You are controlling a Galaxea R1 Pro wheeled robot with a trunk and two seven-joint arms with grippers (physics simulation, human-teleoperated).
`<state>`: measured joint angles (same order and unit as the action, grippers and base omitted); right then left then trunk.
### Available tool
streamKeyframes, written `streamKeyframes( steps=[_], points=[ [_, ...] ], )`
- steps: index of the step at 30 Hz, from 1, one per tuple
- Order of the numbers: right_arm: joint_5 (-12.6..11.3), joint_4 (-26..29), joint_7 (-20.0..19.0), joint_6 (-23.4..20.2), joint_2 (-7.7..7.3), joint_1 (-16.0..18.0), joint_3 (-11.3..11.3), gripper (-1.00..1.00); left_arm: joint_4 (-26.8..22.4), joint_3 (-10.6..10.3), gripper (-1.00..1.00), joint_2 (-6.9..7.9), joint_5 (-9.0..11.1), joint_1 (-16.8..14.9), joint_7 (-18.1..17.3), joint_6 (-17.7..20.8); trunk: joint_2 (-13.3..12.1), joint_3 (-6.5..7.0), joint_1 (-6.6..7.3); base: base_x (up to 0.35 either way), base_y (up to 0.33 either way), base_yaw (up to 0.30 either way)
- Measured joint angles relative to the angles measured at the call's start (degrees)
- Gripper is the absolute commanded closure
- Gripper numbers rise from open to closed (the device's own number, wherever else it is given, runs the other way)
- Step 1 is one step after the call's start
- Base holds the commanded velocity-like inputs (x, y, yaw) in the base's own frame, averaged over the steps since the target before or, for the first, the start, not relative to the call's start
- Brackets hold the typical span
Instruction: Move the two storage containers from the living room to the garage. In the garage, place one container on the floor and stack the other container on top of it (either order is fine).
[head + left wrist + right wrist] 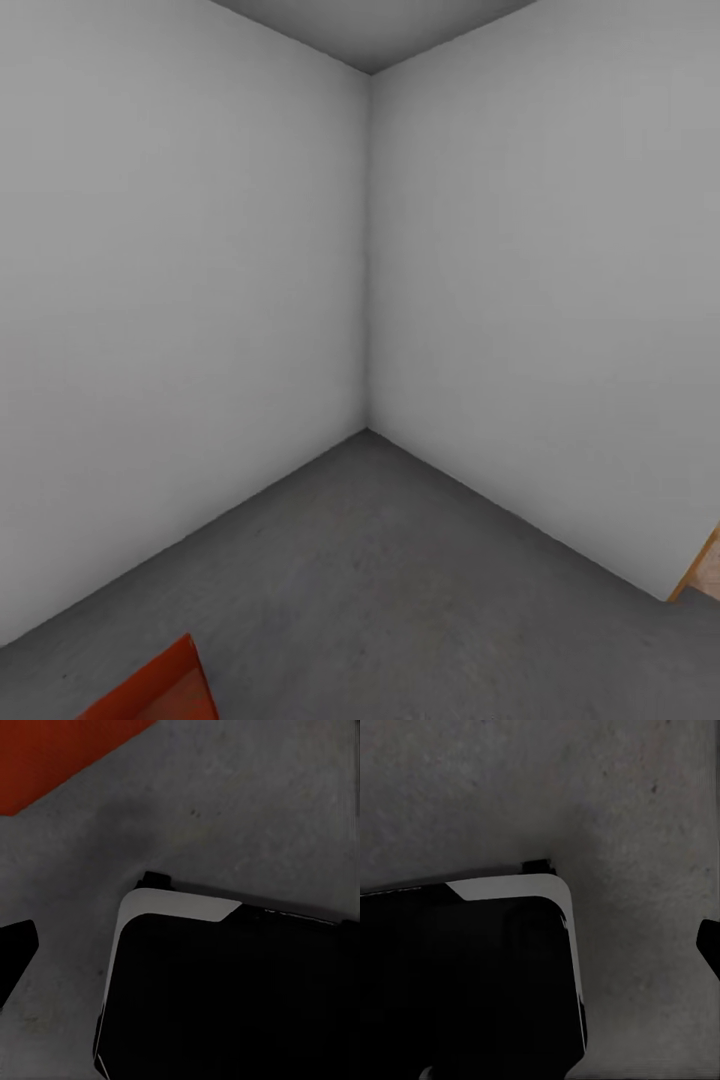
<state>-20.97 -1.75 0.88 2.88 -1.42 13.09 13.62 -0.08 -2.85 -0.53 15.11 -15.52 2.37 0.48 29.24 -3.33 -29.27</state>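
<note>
The head view faces a bare corner of the garage: two plain grey-white walls (180,300) meet above a matte, faintly mottled dark grey concrete floor (400,580). At seven o'clock a thin-walled red-orange storage container (160,685) sits on that floor, cut off by the frame so just one corner shows. At four o'clock a sliver of light wood flooring (708,575) peeks past the wall's edge. Both wrist views look down on concrete and the robot's dark, rounded base (232,997). A black fragment (15,952) at the left wrist view's edge may be a left tool finger; whether either tool is open or closed cannot be told.
</note>
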Motion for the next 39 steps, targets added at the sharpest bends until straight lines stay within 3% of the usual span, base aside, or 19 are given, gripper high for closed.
streamKeyframes(
  steps=[6,39],
  points=[
    [0.0,0.0,-0.01,-0.17,-0.01,0.0,0.0,-1.0,0.0,1.52,-1.0,0.15,0.06,0.0,0.02,0.0,0.0,0.0,0.0,0.0,0.0,-0.294],
    [0.0,0.0,0.08,-0.17,-0.01,0.0,-0.01,-1.0,0.0,1.6,-1.0,0.08,0.07,0.0,0.02,0.0,0.0,0.0,0.0,0.0,0.0,-0.295]
  ],
)
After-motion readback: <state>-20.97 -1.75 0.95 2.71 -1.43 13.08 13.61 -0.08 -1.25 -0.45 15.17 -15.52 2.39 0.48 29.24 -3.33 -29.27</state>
